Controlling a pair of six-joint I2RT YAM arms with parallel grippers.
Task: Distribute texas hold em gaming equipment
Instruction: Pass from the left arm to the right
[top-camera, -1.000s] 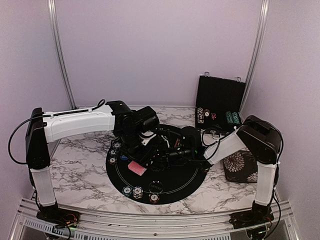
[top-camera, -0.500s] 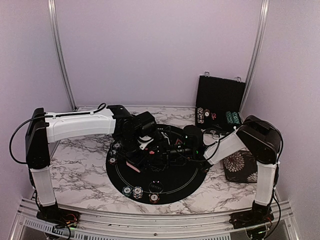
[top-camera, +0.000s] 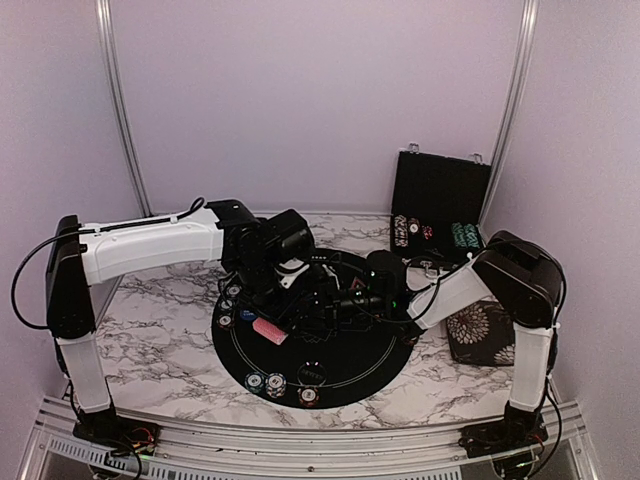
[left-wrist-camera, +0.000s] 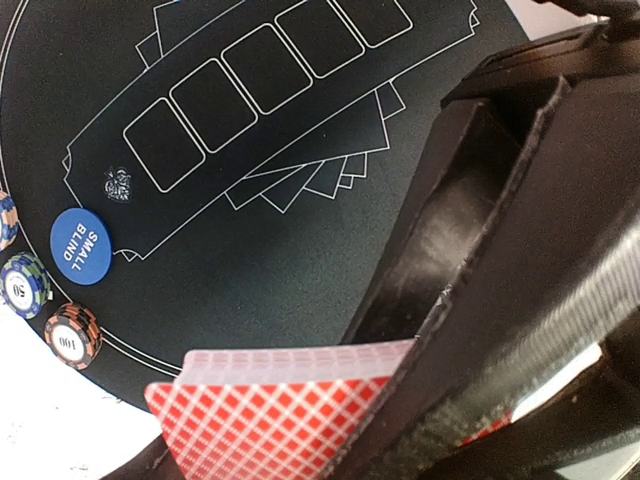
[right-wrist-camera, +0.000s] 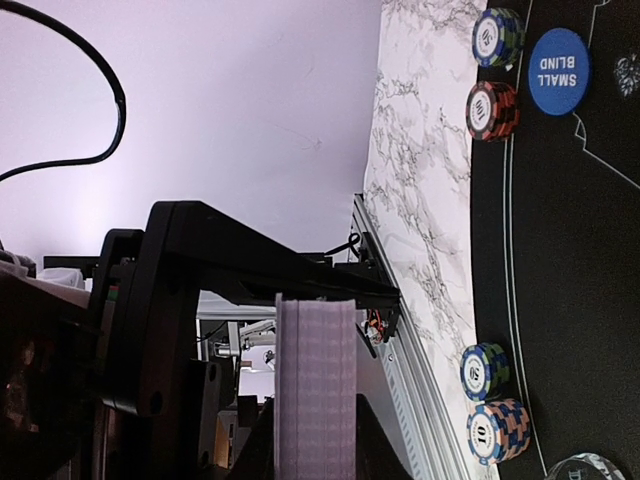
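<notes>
Over the left half of the round black mat (top-camera: 345, 385), my left gripper (top-camera: 283, 316) hangs with a red-backed deck of cards tilted at its fingers. I cannot tell whether the jaws clamp it or stand loose around it. Just to the right, my right gripper (top-camera: 338, 306) is closed on a deck (right-wrist-camera: 315, 390) of cards, held edge-on between its fingers above the mat's centre. Near the mat's left edge lies a blue button (left-wrist-camera: 79, 246) marked small blind, with short stacks of chips (left-wrist-camera: 24, 285) beside it at the rim. Three more stacks (top-camera: 277, 385) sit along the mat's near edge. At the far right corner of the tabletop (top-camera: 160, 330) a black case (top-camera: 440, 195) stands open with chips inside. A floral pad (top-camera: 478, 332) lies by the right edge.
</notes>
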